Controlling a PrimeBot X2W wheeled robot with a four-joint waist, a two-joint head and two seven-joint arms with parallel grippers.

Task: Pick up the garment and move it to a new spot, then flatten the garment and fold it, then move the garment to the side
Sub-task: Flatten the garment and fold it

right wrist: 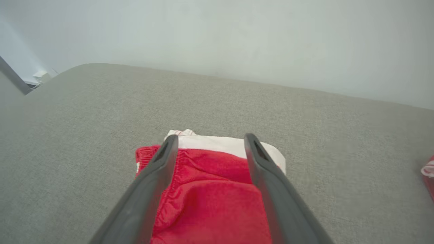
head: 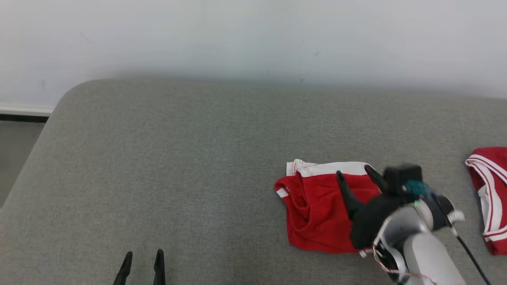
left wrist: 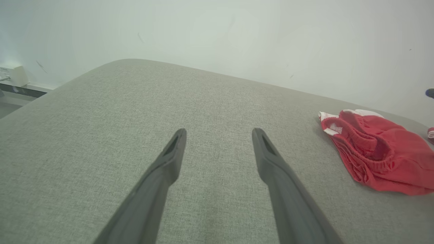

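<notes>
A red garment (head: pixel 317 209) with white trim lies folded on the grey cushion, right of centre. My right gripper (head: pixel 354 171) hangs open just above its far right part, fingers pointing toward the white band. In the right wrist view the garment (right wrist: pixel 210 200) lies under and between the spread fingers (right wrist: pixel 159 162), nothing pinched. At the lower left, my left gripper (head: pixel 143 255) is open over bare cushion, well away from the cloth. The left wrist view shows that gripper (left wrist: pixel 218 133) open, with the garment (left wrist: pixel 379 152) off to the right.
A second red garment (head: pixel 489 194) with white stripes lies at the right edge. The grey cushion (head: pixel 178 158) has wide bare fabric on its left and middle. A white wall stands behind it, and the cushion's rounded left corner drops to the floor (head: pixel 16 154).
</notes>
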